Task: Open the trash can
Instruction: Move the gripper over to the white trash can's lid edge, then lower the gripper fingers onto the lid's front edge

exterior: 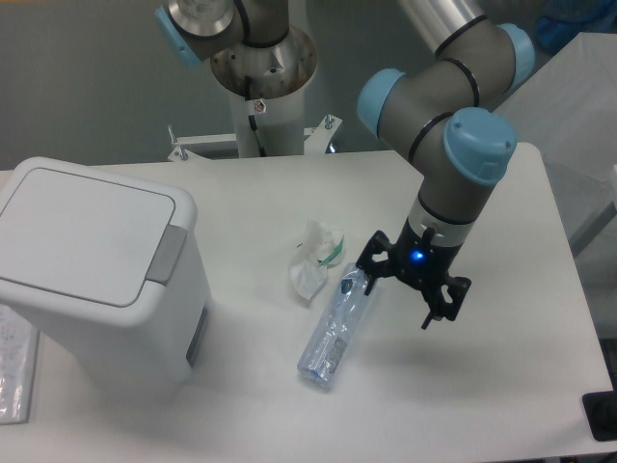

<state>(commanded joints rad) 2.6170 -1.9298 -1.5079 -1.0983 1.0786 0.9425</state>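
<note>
The trash can (92,265) is a large white boxy bin at the left of the table, its flat lid down and a grey push tab (166,255) on its right edge. My gripper (403,289) hangs open over the table at centre right, far from the bin. One fingertip overlaps the cap end of a clear plastic bottle (335,324) in view, but hangs well above it. Nothing is between the fingers.
A crumpled white tissue (314,260) with a green bit lies left of the bottle's cap. The robot's base column (262,82) stands at the table's back edge. A clear plastic packet (14,376) lies at the front left corner.
</note>
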